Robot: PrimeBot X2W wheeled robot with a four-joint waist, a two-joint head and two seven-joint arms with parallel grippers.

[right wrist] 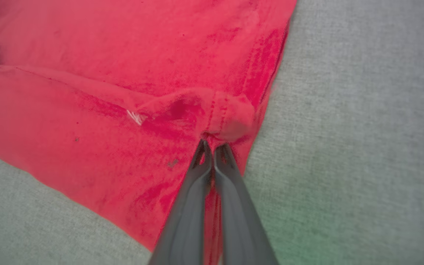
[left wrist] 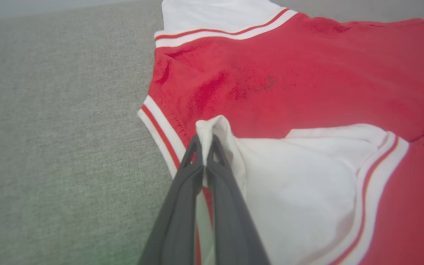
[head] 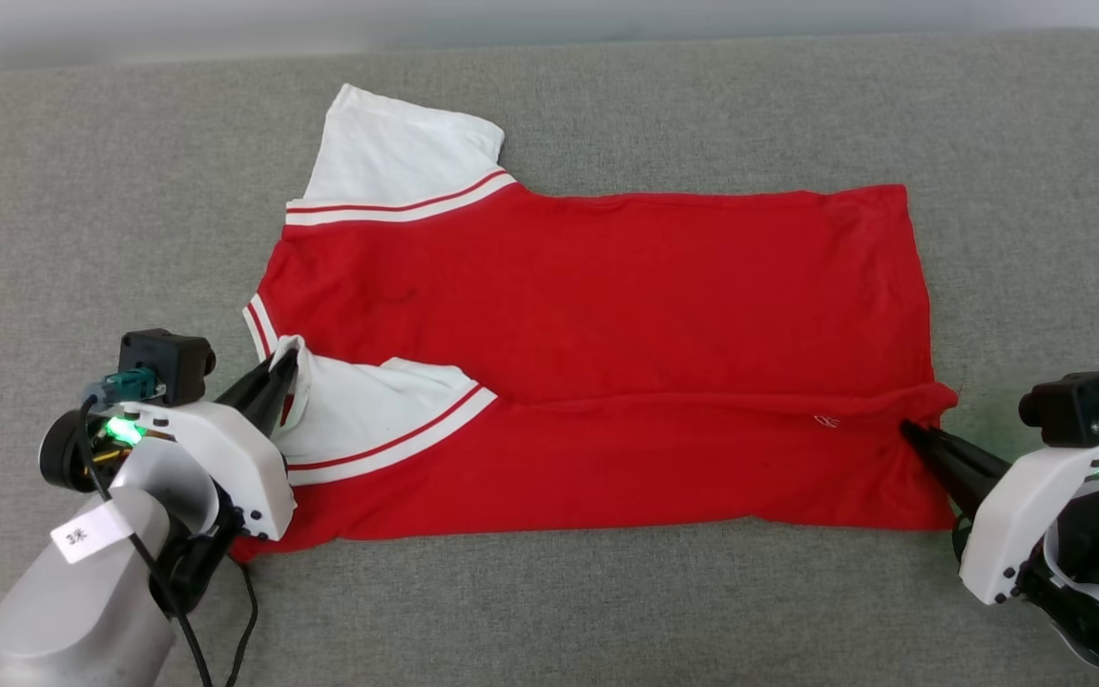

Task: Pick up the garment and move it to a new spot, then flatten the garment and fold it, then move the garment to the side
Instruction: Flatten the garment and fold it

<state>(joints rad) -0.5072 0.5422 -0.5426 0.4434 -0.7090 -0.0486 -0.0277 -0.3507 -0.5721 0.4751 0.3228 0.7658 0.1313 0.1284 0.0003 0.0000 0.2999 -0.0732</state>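
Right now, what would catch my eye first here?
A bright red shirt with white sleeves lies spread across the grey fabric surface. The left tool pinches the tip of the near sleeve, folded onto the red body, while the right tool pinches the hem corner at the opposite end.
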